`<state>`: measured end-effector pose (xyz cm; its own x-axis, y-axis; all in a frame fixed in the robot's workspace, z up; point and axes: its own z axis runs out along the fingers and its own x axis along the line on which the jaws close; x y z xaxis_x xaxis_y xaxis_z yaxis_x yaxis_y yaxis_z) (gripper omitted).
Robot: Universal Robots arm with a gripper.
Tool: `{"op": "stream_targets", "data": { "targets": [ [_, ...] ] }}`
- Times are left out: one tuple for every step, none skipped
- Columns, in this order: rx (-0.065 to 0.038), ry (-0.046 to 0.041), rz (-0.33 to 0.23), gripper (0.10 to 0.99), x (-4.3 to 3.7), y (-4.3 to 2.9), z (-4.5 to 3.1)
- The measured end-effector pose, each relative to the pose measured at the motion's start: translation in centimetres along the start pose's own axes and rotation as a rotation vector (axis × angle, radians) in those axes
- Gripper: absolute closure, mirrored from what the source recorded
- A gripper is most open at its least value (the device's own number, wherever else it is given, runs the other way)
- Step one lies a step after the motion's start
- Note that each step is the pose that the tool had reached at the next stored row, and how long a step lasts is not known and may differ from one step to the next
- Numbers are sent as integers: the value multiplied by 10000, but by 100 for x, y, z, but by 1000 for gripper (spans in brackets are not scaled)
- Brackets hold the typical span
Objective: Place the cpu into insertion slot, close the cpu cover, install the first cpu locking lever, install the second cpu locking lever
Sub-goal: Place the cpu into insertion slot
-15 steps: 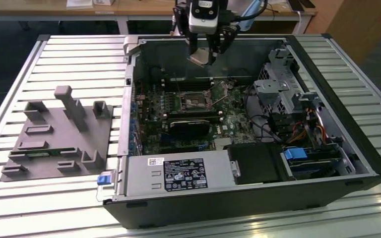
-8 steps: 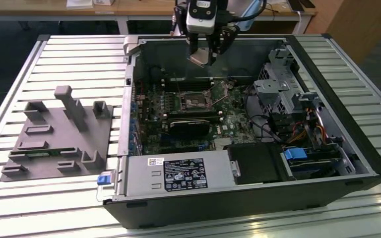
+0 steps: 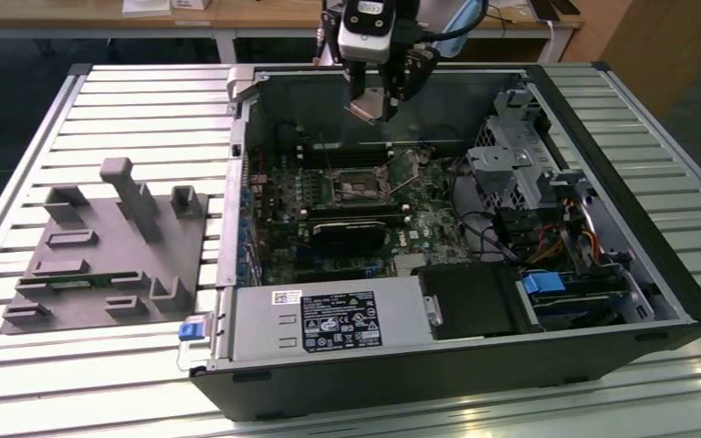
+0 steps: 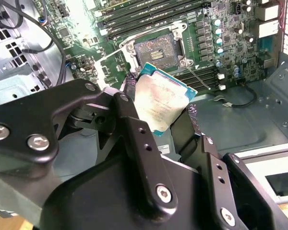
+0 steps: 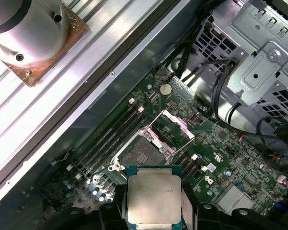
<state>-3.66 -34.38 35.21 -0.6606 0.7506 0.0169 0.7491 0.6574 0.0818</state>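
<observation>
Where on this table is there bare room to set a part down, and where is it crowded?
The table is bare on the far and near sides of the grey fixture. Crowded inside the case: motherboard, cables, and the end effector holding the cpu.

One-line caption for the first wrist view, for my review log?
The gripper holds the cpu clear of the motherboard; insertion slot uncovered, cpu cover raised.
</observation>
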Motion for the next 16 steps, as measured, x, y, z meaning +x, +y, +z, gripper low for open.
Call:
{"op": "stream_targets", "data": {
  "targets": [
    [-1,-5,56,545,0,0,0],
    [-2,-10,111,545,0,0,1],
    [-3,-14,170,545,0,0,2],
    [-4,-19,224,545,0,0,2],
    [-5,-24,279,545,1,0,3],
    [-6,-28,336,545,1,0,4],
    [-6,-33,393,545,1,0,4],
    [-7,-37,448,545,1,1,5],
    [-8,-42,503,545,1,1,5],
    [-9,-46,557,545,1,1,6],
    [-10,-51,612,545,2,1,7],
    [-11,-55,670,545,2,1,7],
    [-12,-60,725,545,2,1,8],
    [-13,-65,781,545,2,1,9],
    [-15,-69,838,545,2,2,10],
    [-15,-74,895,545,3,2,10]
  ]
}}
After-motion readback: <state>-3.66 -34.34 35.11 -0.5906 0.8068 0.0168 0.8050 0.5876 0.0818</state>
